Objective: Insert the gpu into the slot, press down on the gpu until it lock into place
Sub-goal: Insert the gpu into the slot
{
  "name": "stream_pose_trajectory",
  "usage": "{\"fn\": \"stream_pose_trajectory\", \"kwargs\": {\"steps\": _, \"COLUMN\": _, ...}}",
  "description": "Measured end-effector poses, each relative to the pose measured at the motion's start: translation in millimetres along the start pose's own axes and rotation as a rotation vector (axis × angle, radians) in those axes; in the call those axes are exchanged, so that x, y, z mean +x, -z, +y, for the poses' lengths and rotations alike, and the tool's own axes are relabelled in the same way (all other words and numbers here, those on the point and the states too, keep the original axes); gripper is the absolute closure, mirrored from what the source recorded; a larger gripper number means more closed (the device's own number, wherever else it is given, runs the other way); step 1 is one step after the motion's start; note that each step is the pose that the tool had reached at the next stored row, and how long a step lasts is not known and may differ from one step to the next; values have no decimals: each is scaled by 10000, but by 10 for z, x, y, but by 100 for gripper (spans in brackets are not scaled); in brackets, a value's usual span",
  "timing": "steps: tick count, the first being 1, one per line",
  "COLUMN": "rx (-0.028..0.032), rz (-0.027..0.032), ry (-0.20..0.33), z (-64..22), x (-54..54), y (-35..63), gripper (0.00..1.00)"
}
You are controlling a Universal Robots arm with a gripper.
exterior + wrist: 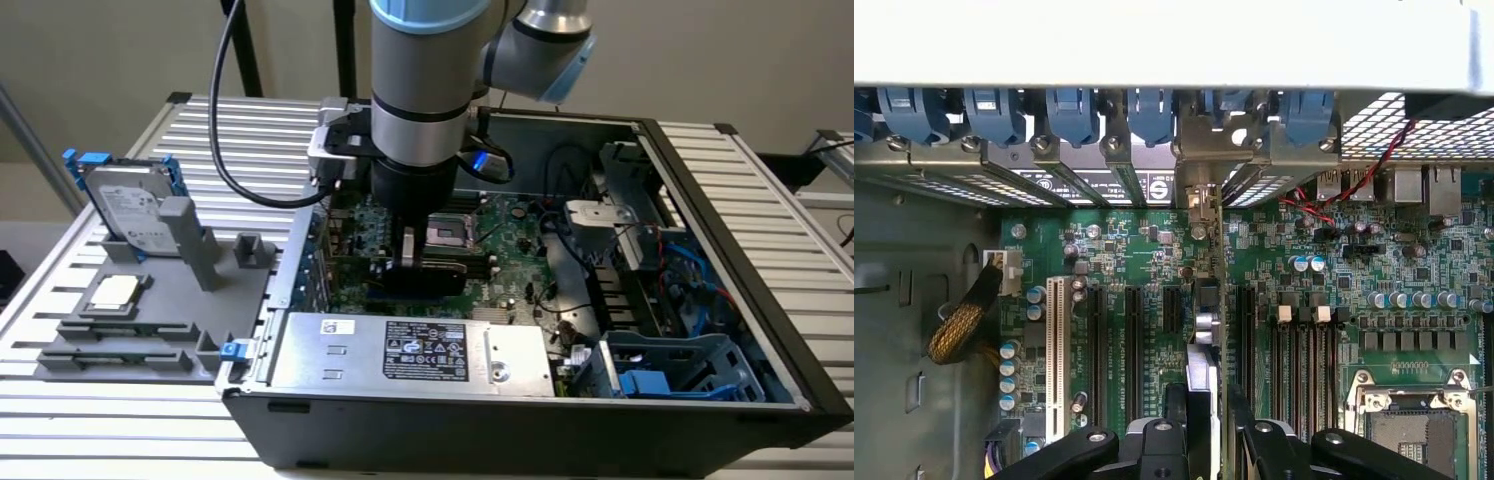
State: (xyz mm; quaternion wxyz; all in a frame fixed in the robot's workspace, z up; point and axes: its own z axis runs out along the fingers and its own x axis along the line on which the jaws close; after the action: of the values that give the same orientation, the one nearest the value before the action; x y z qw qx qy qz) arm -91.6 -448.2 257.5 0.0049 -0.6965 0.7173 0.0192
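Scene: an open computer case [801, 400] lies on its side on a slatted metal table [781, 190]. A robot arm [420, 90] reaches straight down into it.
Gripper [416, 258]: low over the green circuit board [521, 235], near the middle of the case. It is closed on the graphics card [434, 278].
Wrist view of the grip: the gripper [1206, 435] has one black finger [1154, 445] on each side of the card, pinching it.
Graphics card [1206, 340]: thin and black, held upright on its edge. It stands over the circuit board [1124, 250], among the long black slots [1099, 340] and in line with them. Its far end reaches the row of blue clips [1074, 110] at the case wall.
Slot: hidden beneath the card – whether the card's lower edge is seated in it cannot be told.
Power supply [400, 350]: a silver box with a white label, at the front of the case, just in front of the card.
Processor socket [1414, 420]: square, on the board beside the gripper.
Outside the case: on the exterior view's left, a grey tray [134, 340] holds a hard drive [127, 200] standing tilted.
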Motion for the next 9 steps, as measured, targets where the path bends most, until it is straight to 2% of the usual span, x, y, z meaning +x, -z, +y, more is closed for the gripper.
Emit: {"fn": "stream_pose_trajectory", "kwargs": {"steps": 9, "rx": 0, "rz": 0, "ry": 0, "z": 0, "x": 0, "y": 0, "gripper": 74}}
